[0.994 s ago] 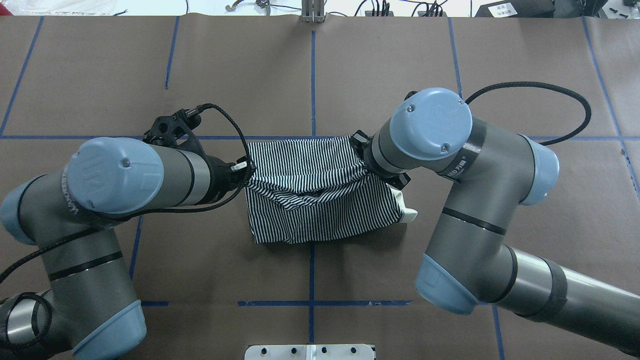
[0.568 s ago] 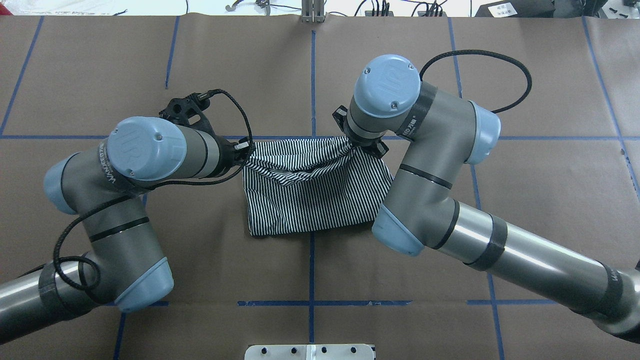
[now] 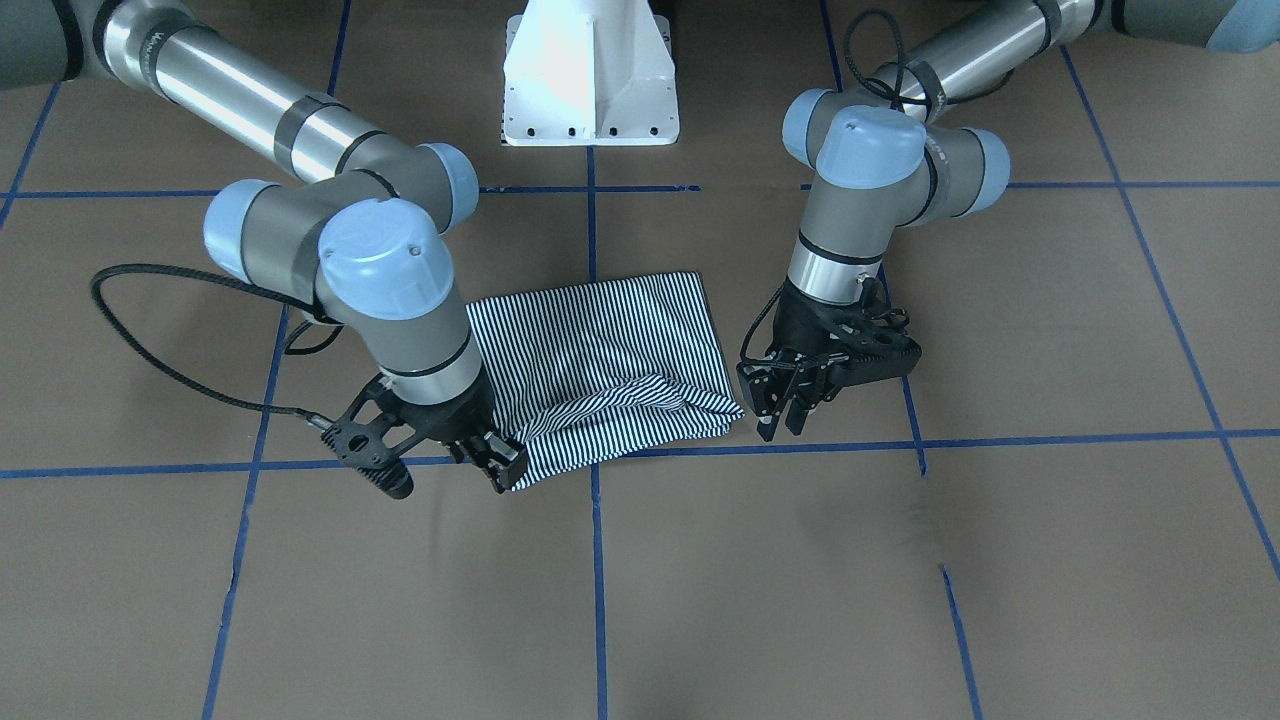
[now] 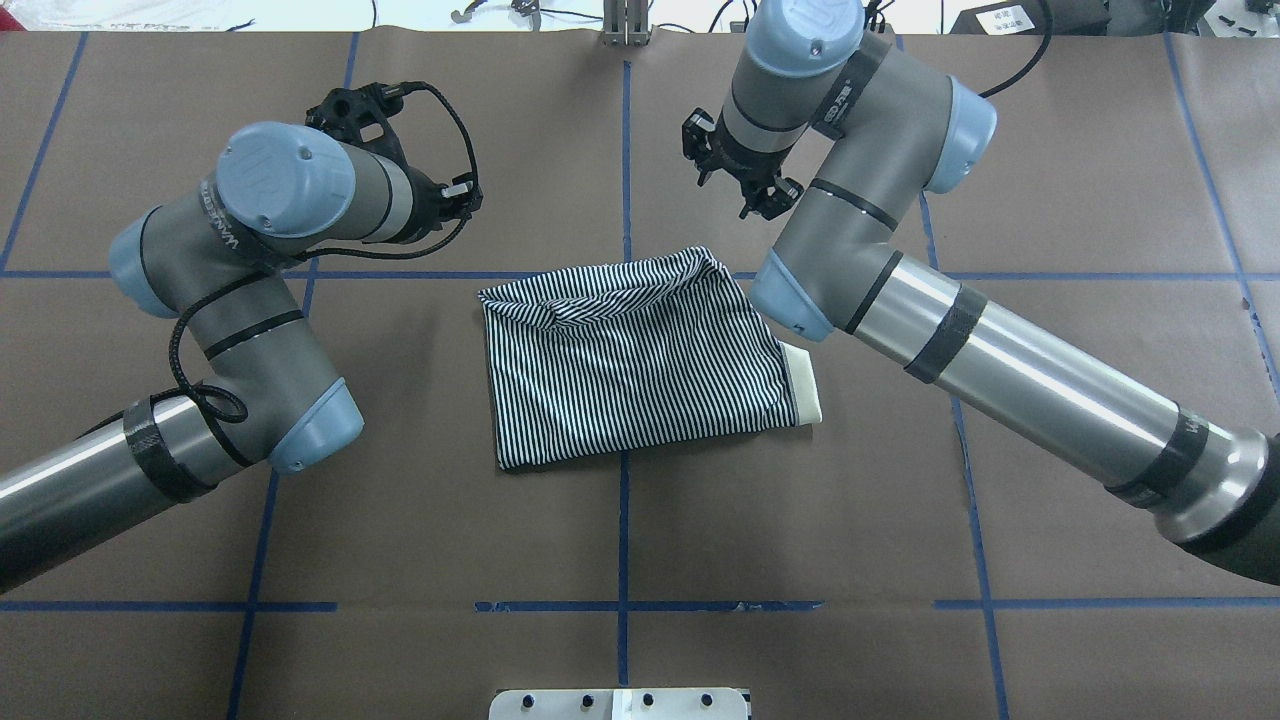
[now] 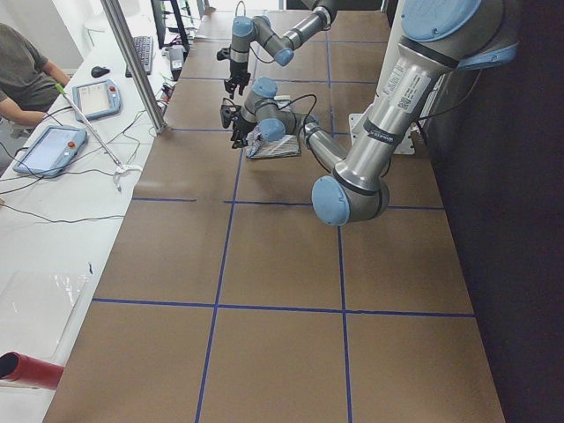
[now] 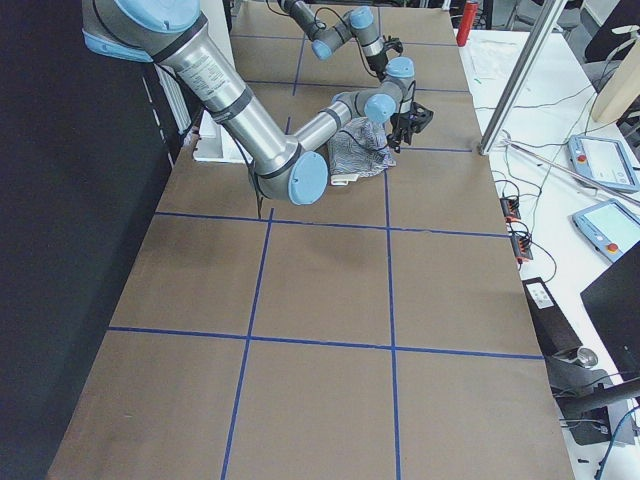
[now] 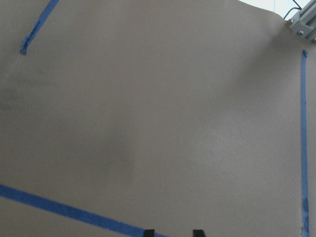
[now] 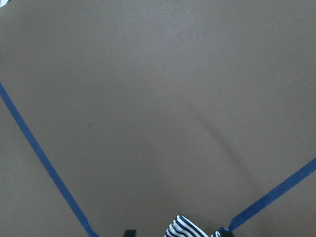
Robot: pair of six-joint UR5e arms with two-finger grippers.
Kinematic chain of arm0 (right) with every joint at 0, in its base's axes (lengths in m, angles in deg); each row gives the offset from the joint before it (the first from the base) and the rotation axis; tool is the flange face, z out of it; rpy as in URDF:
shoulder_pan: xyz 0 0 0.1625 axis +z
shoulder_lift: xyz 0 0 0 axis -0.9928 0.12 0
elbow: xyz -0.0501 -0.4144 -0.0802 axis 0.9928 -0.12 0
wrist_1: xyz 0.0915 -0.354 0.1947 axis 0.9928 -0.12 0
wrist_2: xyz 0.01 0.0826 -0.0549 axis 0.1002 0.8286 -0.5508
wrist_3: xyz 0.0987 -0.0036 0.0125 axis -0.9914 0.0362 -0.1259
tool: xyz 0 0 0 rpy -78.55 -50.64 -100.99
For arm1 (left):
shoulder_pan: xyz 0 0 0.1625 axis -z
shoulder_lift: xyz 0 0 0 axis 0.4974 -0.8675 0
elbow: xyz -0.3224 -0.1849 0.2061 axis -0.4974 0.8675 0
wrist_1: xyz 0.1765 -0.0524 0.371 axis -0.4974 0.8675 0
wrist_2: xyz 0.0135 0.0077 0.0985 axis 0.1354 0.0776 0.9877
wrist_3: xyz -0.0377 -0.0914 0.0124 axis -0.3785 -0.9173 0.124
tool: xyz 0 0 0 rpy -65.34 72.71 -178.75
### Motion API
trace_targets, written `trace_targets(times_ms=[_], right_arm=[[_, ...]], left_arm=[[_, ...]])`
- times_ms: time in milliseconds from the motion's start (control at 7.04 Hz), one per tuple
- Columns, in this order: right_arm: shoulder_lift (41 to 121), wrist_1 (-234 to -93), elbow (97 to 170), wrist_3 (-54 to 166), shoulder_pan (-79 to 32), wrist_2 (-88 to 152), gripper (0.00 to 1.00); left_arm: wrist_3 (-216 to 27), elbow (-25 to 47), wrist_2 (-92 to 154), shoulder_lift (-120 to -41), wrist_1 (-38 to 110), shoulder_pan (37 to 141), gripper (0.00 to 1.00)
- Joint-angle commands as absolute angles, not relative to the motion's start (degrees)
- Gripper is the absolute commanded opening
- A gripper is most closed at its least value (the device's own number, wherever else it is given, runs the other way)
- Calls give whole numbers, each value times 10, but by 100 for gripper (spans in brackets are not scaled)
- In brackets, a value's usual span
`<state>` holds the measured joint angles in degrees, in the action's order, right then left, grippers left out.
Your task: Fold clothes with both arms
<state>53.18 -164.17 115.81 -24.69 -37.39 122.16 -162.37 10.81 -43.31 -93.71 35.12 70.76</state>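
Note:
The striped shirt (image 4: 630,370) lies folded in a rough rectangle at the table's middle, its cream collar (image 4: 803,385) poking out at the right side. The far edge is puckered (image 3: 640,395). My left gripper (image 3: 783,425) hangs open just off the shirt's far left corner, holding nothing; its fingertips (image 7: 197,232) show only bare table between them. My right gripper (image 3: 497,462) stands open beside the far right corner, and a bit of striped cloth (image 8: 185,228) shows low between its fingers. Seen from overhead, both grippers (image 4: 460,195) (image 4: 745,190) sit beyond the shirt's far edge.
Brown paper with blue tape lines (image 4: 625,150) covers the table. The white pedestal base (image 3: 590,80) stands at the robot's side. A metal post (image 4: 625,25) rises at the far edge. A seated person (image 5: 22,70) and tablets (image 5: 48,145) are at a side bench.
Both grippers carried the shirt's edge toward the far side, laid it down and let go. They now stand open and raised past the far edge; the shirt has settled flatter.

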Motion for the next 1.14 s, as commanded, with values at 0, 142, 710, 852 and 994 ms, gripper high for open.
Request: trace_targets(times_ms=[0, 142, 710, 852, 994], right_arm=[[577, -1640, 1217, -229, -359, 1246, 100], [598, -1640, 1244, -228, -358, 1250, 100], [629, -1640, 1282, -187, -356, 1242, 100], [629, -1640, 1283, -187, -357, 1242, 100], [631, -1639, 1282, -187, -357, 1242, 100]], left_arm=[[-1627, 134, -469, -939, 345, 710, 31], [-1639, 135, -500, -942, 345, 696, 0], [-1546, 23, -525, -1026, 342, 607, 0], [-1539, -2, -531, -1051, 342, 605, 0], [-1510, -33, -531, -1059, 349, 606, 0]])
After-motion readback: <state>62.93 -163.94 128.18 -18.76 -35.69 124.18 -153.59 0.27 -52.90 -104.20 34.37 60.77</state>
